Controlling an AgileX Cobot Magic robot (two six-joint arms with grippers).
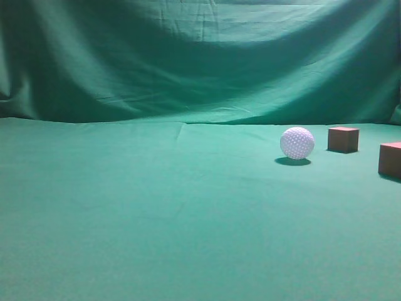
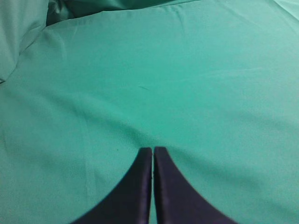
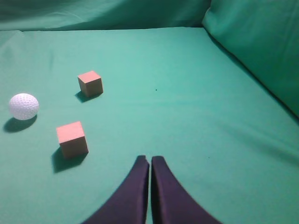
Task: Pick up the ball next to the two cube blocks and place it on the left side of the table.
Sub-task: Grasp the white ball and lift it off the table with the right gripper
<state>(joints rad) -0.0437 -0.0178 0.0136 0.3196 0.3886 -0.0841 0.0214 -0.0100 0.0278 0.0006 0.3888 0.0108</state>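
Observation:
The white dimpled ball (image 1: 297,143) rests on the green table (image 1: 156,213) at the right of the exterior view. It also shows at the left of the right wrist view (image 3: 24,106). One reddish-brown cube (image 1: 343,139) stands just right of the ball, the other (image 1: 390,159) at the right edge. In the right wrist view the far cube (image 3: 90,83) and the near cube (image 3: 72,138) lie left of my right gripper (image 3: 150,159), which is shut and empty. My left gripper (image 2: 153,150) is shut and empty over bare cloth. Neither gripper shows in the exterior view.
A wrinkled green cloth backdrop (image 1: 200,56) hangs behind the table. It also rises along the right side in the right wrist view (image 3: 261,46) and at the left in the left wrist view (image 2: 21,32).

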